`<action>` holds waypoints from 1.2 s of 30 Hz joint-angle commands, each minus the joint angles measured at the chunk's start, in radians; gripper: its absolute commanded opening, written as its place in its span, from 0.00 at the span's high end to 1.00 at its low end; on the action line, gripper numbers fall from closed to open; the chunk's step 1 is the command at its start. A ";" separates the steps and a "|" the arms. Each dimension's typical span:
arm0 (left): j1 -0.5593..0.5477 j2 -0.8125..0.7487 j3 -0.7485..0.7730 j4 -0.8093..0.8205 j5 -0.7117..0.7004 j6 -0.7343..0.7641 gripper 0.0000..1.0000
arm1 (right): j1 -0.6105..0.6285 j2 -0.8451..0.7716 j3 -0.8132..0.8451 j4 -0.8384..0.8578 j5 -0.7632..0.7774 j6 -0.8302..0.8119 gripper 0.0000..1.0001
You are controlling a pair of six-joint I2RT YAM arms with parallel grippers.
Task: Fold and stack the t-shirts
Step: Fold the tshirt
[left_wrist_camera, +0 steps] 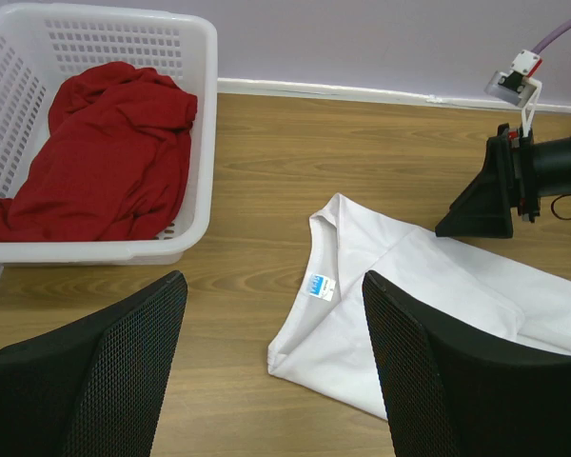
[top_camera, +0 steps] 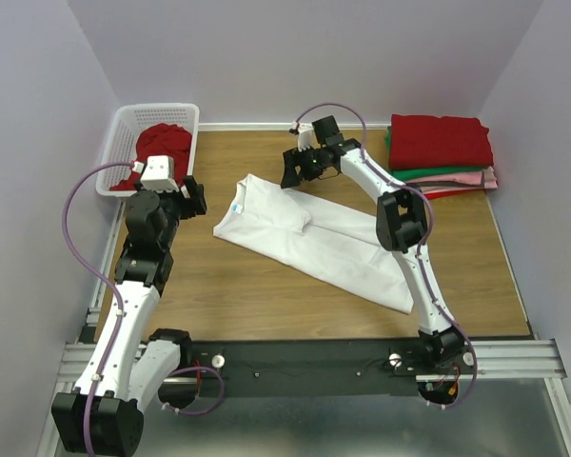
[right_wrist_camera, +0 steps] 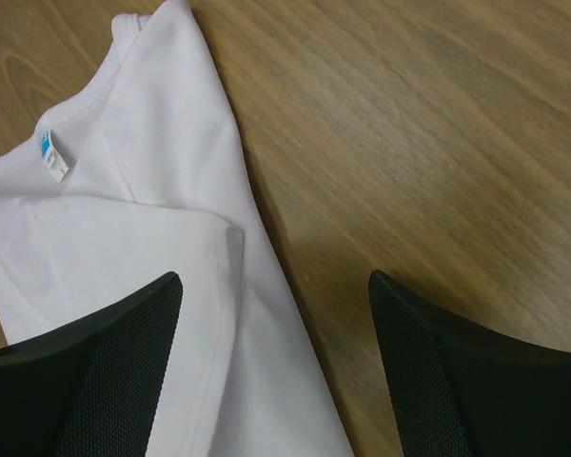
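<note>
A white t-shirt (top_camera: 305, 236) with a small blue neck label (left_wrist_camera: 319, 287) lies partly folded, long and narrow, across the middle of the table. It also shows in the left wrist view (left_wrist_camera: 428, 286) and the right wrist view (right_wrist_camera: 162, 248). My left gripper (top_camera: 192, 197) is open and empty, just left of the shirt's collar end. My right gripper (top_camera: 293, 171) is open and empty above the shirt's far edge (right_wrist_camera: 266, 276). A red t-shirt (top_camera: 162, 148) lies crumpled in the white basket (top_camera: 117, 143). Folded red, green and pink shirts (top_camera: 441, 152) are stacked at the far right.
The white lattice basket (left_wrist_camera: 202, 124) stands at the far left corner against the wall. The wooden table (top_camera: 266, 286) ends at a metal rail along the near edge. Grey walls close in the back and both sides.
</note>
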 commanded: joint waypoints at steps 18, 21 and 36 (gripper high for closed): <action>0.006 0.002 -0.003 0.026 0.020 0.010 0.18 | 0.023 0.128 0.135 0.031 0.048 0.164 1.00; 0.009 0.013 -0.003 0.025 0.018 0.010 0.18 | -0.001 0.143 0.158 0.080 0.177 0.227 1.00; 0.017 0.036 -0.004 0.026 0.058 0.010 0.17 | -0.075 0.087 0.224 0.203 0.618 0.246 0.47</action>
